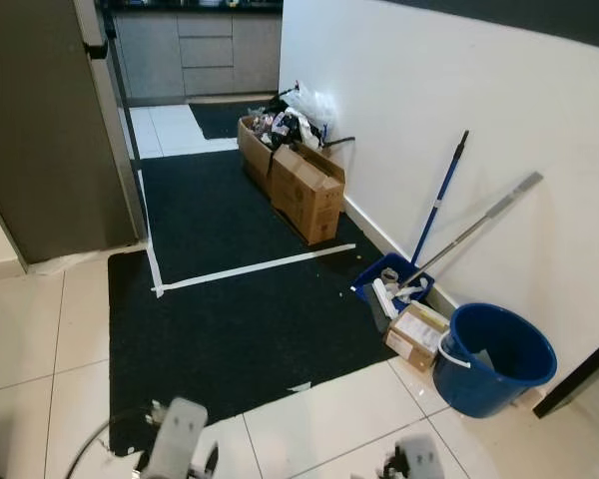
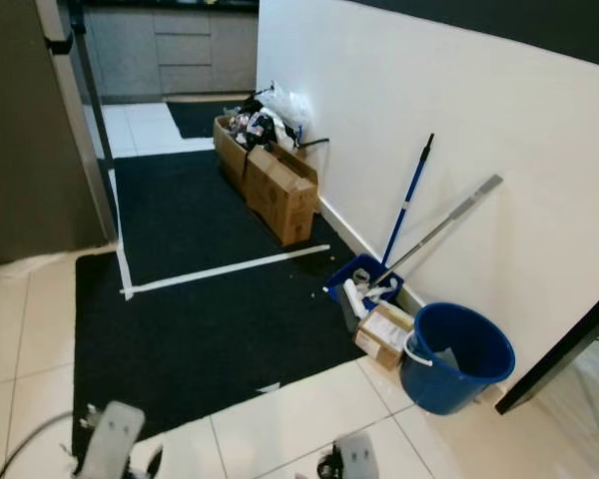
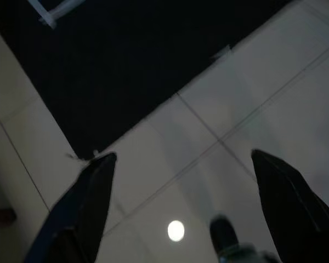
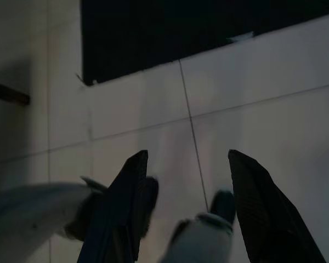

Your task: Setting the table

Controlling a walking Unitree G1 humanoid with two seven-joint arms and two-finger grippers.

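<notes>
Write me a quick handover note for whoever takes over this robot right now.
Left pincer: open, empty, hanging over the floor tiles.
Right pincer: open, empty, also hanging low over the tiles.
Ahead: black mat, cardboard boxes, blue bucket and mops along the white wall.
No tableware or dining table can be seen from here. Nothing set yet; the whole job remains.

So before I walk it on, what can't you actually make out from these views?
- Open box by the wall: heaped contents too small and jumbled to identify.
- Blue bucket: bottom hidden by its own rim.
- Both arms: cut off by the head views' bottom edge.
- Left gripper, right gripper: open above floor tiles; wrist views are dark.
</notes>
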